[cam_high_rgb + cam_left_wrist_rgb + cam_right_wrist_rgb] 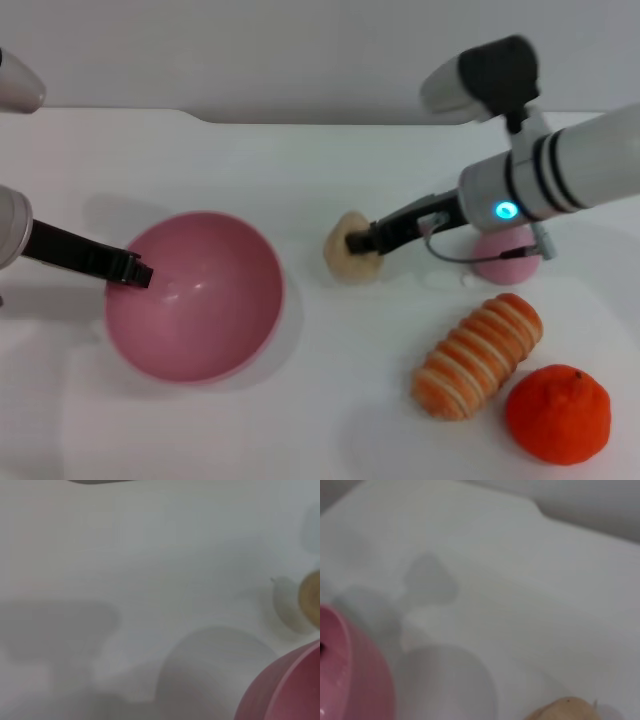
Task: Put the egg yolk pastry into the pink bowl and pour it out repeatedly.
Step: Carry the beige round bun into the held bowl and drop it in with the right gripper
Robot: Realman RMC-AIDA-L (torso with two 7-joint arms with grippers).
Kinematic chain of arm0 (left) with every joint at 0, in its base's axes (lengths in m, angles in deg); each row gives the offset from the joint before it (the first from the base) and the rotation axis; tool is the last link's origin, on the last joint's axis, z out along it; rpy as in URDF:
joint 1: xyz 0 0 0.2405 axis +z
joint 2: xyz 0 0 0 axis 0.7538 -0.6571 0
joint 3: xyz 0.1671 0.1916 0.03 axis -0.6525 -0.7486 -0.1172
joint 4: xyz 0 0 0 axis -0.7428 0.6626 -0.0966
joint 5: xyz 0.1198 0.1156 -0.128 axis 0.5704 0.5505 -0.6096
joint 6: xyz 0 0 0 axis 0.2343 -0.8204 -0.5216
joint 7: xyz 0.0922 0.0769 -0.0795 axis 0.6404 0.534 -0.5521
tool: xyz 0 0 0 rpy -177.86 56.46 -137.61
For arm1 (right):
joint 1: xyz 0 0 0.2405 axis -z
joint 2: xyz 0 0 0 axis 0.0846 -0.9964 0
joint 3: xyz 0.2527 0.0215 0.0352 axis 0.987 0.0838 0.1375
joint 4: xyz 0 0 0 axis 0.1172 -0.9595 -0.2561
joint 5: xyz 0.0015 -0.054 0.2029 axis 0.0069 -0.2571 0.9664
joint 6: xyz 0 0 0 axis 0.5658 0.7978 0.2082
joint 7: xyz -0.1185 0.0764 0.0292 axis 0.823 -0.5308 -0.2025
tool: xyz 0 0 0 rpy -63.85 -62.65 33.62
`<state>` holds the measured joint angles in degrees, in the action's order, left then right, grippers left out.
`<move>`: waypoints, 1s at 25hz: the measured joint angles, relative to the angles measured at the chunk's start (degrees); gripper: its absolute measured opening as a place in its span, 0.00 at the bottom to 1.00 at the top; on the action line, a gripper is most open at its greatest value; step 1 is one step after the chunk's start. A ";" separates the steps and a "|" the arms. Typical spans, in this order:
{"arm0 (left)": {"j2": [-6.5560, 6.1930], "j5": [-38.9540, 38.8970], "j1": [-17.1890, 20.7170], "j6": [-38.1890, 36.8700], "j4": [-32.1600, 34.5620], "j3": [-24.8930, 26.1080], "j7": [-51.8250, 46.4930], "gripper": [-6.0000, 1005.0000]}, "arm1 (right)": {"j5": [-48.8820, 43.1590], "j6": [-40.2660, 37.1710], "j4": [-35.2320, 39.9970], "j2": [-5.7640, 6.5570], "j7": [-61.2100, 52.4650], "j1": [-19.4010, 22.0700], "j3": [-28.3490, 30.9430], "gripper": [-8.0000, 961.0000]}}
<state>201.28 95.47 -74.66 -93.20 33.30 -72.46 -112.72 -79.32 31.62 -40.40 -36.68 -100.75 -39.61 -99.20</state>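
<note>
The pink bowl (200, 300) is held up over the left of the white table, tipped so its opening faces up and toward me. My left gripper (135, 270) is shut on its left rim. The beige egg yolk pastry (345, 255) is held above the table's middle, right of the bowl. My right gripper (362, 240) reaches in from the right and is closed on the pastry's top. The bowl's edge (290, 690) and the pastry (311, 597) show in the left wrist view. The right wrist view shows the bowl (350, 675) and the pastry (565, 711).
A small pink ball (505, 258) sits behind my right arm. An orange-and-cream striped roll (478, 355) and an orange fruit (558, 413) lie at the front right. The table's back edge meets a grey wall.
</note>
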 joint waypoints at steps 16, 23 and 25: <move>0.28 -1.13 -6.22 4.90 -7.58 -7.78 -2.34 0.01 | 4.89 -22.21 24.78 -0.04 10.87 -0.98 2.31 0.16; 0.32 -3.20 -8.01 6.26 -7.84 -9.27 -2.45 0.01 | 1.11 -22.24 23.53 -0.40 10.75 -2.11 -7.49 0.16; 0.26 -3.38 -8.08 6.53 -7.85 -9.13 -2.46 0.01 | 1.00 -22.78 23.91 -0.47 10.60 -1.80 -7.72 0.17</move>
<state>201.54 92.09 -82.74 -86.67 25.45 -81.59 -115.18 -78.31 8.85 -16.49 -37.15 -90.14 -41.41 -106.92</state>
